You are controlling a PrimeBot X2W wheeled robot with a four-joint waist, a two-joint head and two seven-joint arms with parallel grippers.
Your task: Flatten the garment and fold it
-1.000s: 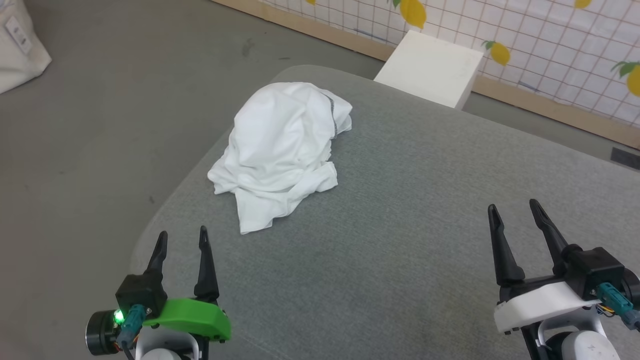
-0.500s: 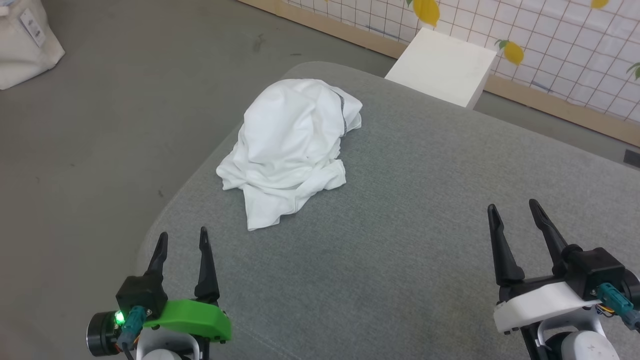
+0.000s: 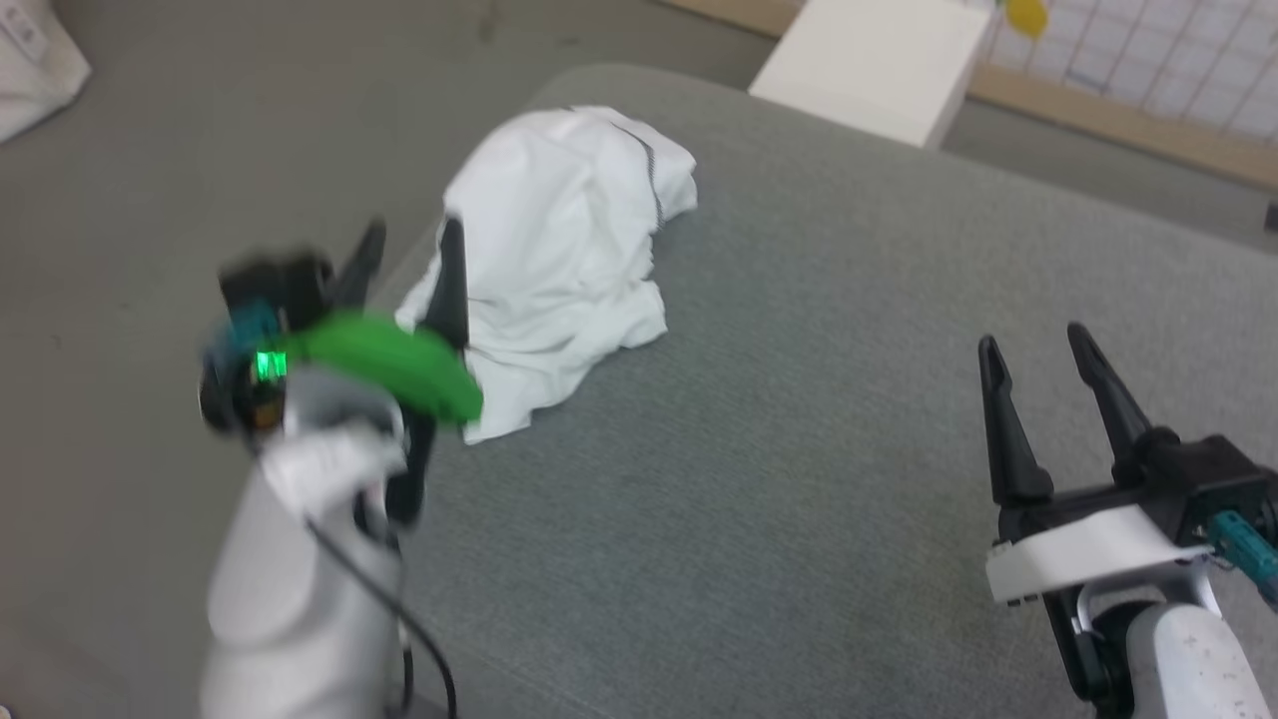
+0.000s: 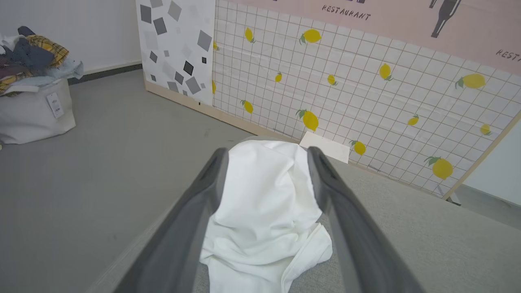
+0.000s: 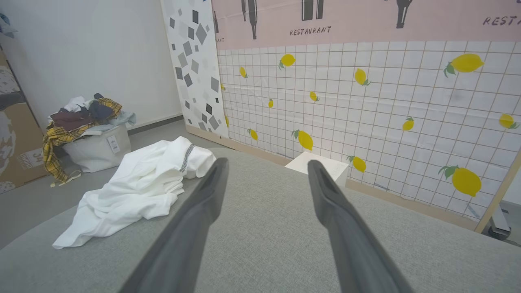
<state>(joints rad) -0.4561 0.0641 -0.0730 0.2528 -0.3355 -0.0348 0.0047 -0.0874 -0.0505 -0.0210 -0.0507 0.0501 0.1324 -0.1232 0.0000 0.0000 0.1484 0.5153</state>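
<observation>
White garment point(image 3: 559, 250) heaped at left edge of grey cushion point(image 3: 799, 449); left fingers point(image 3: 454, 285), right fingers point(image 3: 1001, 419) apart, empty.

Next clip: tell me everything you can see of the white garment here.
The garment is a white shirt of thin, soft-looking fabric, bunched into a crumpled heap, neither flattened nor folded. A dark zigzag-stitched seam runs along its far right side; a loose flap trails toward the robot. It rests near the far left corner of the grey padded surface. The open left gripper is at its near left edge; whether it touches the fabric cannot be told.
</observation>
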